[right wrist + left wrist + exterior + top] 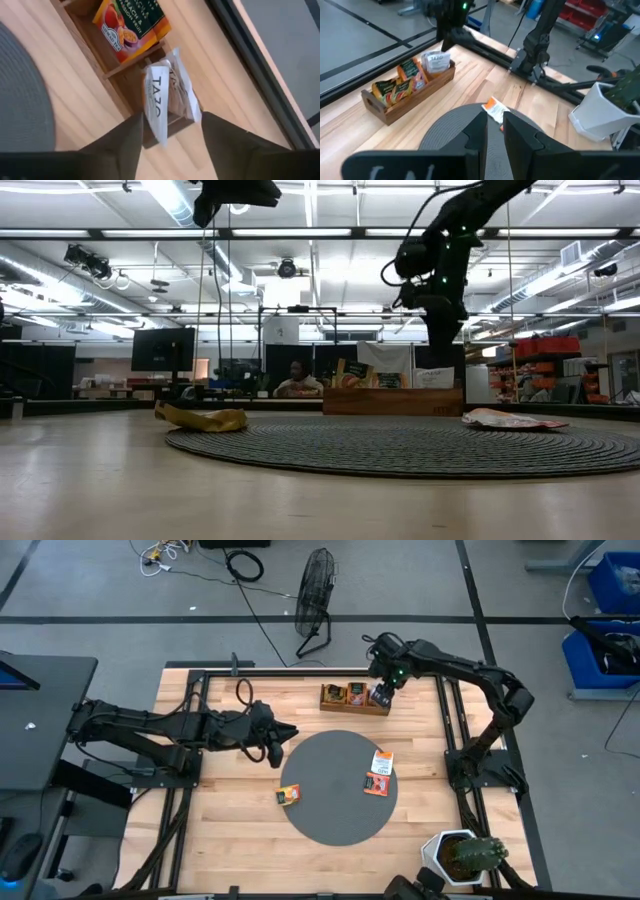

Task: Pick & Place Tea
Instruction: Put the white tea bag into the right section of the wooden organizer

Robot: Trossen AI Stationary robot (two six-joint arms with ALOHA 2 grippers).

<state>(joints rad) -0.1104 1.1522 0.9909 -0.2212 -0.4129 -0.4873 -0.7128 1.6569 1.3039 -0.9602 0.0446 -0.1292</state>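
I had the right gripper (381, 695) poised over the end compartment of the wooden tray (354, 699), its fingers (120, 145) spread apart and gripping nothing. Directly between them stood a white sachet (159, 102), upright in that end compartment, its printed face turned to the wrist camera. One compartment further from the gripper, orange sachets (131, 22) with fruit print leaned against the divider.

The left gripper (281, 738) I kept out over the bare wood at the edge of the round grey mat (338, 787), well away from the tray. Its fingers (477, 132) sat close together with a narrow gap, and I saw nothing between them.

On the mat, well apart from both grippers, lay the loose tea: a white sachet with orange marks (382, 762) touching an orange one (375, 783) on the right arm's side, and a single yellow-orange sachet (289, 796) near the mat's rim on the left arm's side. A potted cactus (464, 857) stood at the table's corner.
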